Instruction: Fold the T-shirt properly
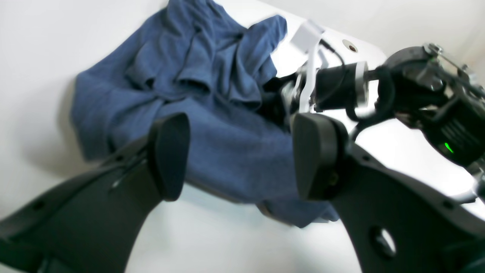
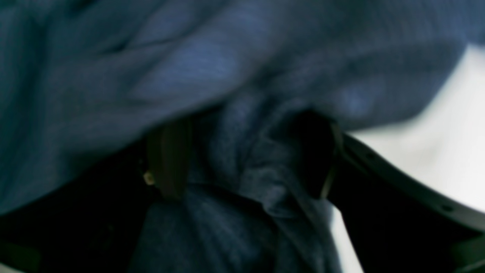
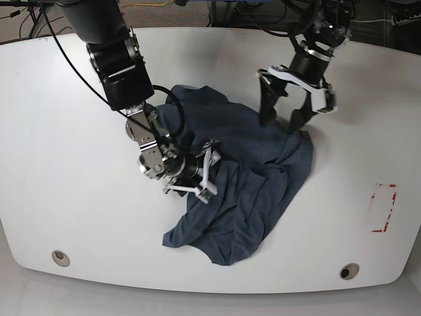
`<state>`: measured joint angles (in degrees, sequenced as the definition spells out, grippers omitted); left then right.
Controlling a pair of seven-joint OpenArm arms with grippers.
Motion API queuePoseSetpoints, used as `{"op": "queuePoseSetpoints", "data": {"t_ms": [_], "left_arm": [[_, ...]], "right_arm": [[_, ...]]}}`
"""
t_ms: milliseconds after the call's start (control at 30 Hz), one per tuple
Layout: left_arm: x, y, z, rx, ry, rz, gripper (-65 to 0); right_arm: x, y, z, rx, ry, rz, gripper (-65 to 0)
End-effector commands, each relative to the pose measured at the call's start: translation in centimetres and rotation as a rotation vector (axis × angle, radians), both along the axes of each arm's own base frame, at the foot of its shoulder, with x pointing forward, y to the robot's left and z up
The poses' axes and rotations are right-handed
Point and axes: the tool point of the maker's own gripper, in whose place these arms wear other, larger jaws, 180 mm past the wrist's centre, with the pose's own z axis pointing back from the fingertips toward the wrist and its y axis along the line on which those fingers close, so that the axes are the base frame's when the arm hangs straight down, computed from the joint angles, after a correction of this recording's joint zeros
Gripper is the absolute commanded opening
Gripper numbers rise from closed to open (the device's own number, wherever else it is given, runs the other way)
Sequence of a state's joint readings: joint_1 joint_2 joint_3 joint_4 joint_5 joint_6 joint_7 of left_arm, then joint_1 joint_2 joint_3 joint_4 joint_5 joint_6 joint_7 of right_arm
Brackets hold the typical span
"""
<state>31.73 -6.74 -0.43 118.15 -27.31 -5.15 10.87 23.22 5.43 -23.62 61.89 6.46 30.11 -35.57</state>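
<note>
Two black pincers work over one crumpled dark navy-blue cotton T-shirt (image 3: 240, 181), which lies bunched near the middle of the white oval table (image 3: 52, 164). The left gripper (image 3: 281, 118) hovers with its jaws spread apart and empty at the shirt's far edge. The right gripper (image 3: 212, 172) is pushed into the cloth from the side, jaws wide, with folds bunched between them. A red-outlined rectangle (image 3: 383, 208) marks the table well apart. Only the right wrist view shows fabric draped over that pincer's fingers (image 2: 168, 159).
</note>
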Motion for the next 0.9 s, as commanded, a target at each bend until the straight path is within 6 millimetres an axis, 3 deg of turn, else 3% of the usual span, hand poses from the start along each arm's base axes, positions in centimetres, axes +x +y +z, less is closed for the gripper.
{"op": "queuePoseSetpoints", "data": {"t_ms": [0,133,200,467,533,600,800,867], "left_arm": [[0.4,0.9,1.4,0.002,-0.048,0.026,-25.8],[0.6,2.4,1.4,0.025,-0.046,0.058,-25.8],[0.4,3.9,1.3,0.06,-0.028,0.089,-25.9],[1.0,3.5,1.3,0.062,-0.029,0.073,-26.0],[1.8,2.4,2.5,0.054,-0.066,0.041,-25.4],[2.2,2.3,2.8,0.054,-0.077,0.038,-25.3],[3.2,2.7,3.6,0.069,-0.098,0.043,-24.0],[4.0,3.8,4.0,0.101,-0.1,0.06,-22.5]], "right_arm": [[-0.9,0.8,0.7,0.012,-0.022,0.039,-22.3],[-2.5,0.7,0.9,0.029,-0.026,0.051,-22.5],[-4.1,-0.5,1.9,0.087,-0.023,0.033,-22.0],[-2.9,-3.2,6.2,0.162,-0.124,-0.064,-21.6],[-1.5,-4.0,8.5,0.191,-0.189,-0.112,-20.1],[-0.8,-4.2,9.3,0.204,-0.21,-0.13,-19.9],[0.1,-3.3,10.3,0.243,-0.227,-0.145,-19.5],[-0.7,-0.4,10.4,0.252,-0.211,-0.076,-17.1]]}}
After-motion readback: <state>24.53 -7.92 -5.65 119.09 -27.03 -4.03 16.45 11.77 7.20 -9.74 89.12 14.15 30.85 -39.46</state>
